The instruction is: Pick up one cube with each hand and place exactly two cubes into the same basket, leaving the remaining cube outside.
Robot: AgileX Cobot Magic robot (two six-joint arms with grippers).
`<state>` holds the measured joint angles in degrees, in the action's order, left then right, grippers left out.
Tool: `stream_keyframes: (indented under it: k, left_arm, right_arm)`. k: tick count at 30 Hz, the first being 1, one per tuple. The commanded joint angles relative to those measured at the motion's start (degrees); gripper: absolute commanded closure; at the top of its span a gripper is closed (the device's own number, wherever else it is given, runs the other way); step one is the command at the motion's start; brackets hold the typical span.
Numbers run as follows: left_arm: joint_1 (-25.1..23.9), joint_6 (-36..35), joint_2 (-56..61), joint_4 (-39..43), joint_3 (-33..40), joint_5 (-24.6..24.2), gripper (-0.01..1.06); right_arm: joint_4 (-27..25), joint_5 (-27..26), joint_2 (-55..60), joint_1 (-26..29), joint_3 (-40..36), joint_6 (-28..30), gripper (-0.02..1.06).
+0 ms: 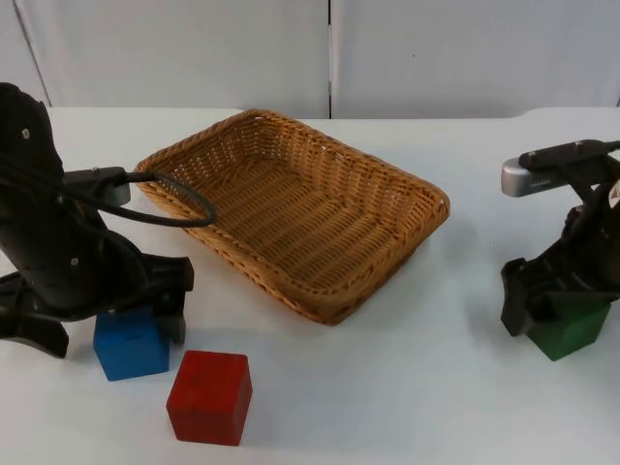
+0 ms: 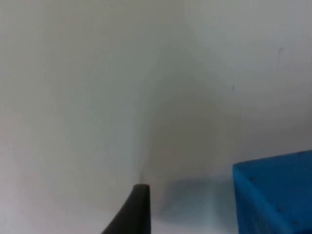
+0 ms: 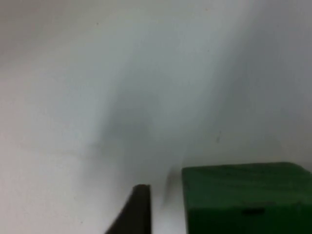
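Cubes first: three solid blocks on show, one blue cube (image 1: 130, 344), one red cube (image 1: 209, 396), one green cube (image 1: 572, 328), and a single rectangular woven wicker basket (image 1: 380, 259) with no cube in it. All three cubes sit outside that basket on the white table top (image 1: 407, 387). Blue lies off the basket's near-left corner, with red just beside it, a little nearer the camera. Green sits well apart from the basket, out past its right end.

Down over the blue cube goes the left gripper (image 1: 97, 325), its fingers spread with the cube between them; whether they touch it, hard to say. In the left wrist view a black fingertip (image 2: 131, 212) stands clear of the blue face. Over at the green cube, the right gripper (image 1: 562, 310) straddles it, fingers likewise apart.

Behind the table, a grey partition wall (image 1: 194, 48) with a vertical seam.
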<state>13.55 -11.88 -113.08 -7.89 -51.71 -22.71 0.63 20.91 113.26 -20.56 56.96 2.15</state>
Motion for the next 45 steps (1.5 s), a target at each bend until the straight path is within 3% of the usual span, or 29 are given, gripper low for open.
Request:
stream_keyframes:
  k: [1,4,5,9,10,11,12,16,27,36,45]
  left_arm:
    - [0.4,0.1,0.0,-0.5,0.0,0.6,0.12]
    - [0.4,0.1,0.0,-0.5,0.0,0.5,0.29]
    - [0.4,0.1,0.0,-0.5,0.0,0.5,0.29]
    - [0.4,0.1,0.0,-0.7,0.0,-0.5,0.59]
    - [0.4,0.1,0.0,-0.6,0.0,-0.8,0.67]
    - [0.4,0.1,0.0,-0.4,0.0,-0.9,0.77]
    - [0.4,0.1,0.0,-0.4,0.0,-0.9,0.77]
    - [0.4,0.1,0.3,-0.4,0.0,-1.4,1.05]
    - [0.4,-0.1,7.1,2.6,0.0,-2.5,1.05]
    - [0.4,-0.1,16.8,6.2,0.0,-6.1,1.05]
    - [0.4,-0.1,25.4,7.5,0.0,-8.6,1.05]
  right_arm:
    - [0.3,-0.7,-0.2,-0.1,0.2,-0.2,0.24]
    - [0.3,-0.9,-0.2,-0.1,0.2,-0.2,0.52]
    - [0.3,-0.9,-0.2,-0.1,0.2,-0.2,0.52]
    - [0.3,-0.9,-0.2,-0.1,0.2,-0.2,0.99]
    - [0.3,-0.9,-0.2,-0.1,0.2,-0.2,1.04]
    - [0.3,-0.8,-0.2,-0.1,0.2,-0.2,1.05]
    - [0.3,-0.8,-0.2,-0.1,0.2,-0.2,1.05]
    - [0.3,0.2,-0.3,-0.1,0.2,-0.2,1.05]
    - [0.4,2.9,-5.9,-0.1,0.2,-0.2,1.05]
    - [0.7,9.4,-18.4,-0.1,0.2,-0.2,1.05]
    - [0.7,11.6,-29.1,-0.1,0.2,-0.2,1.05]
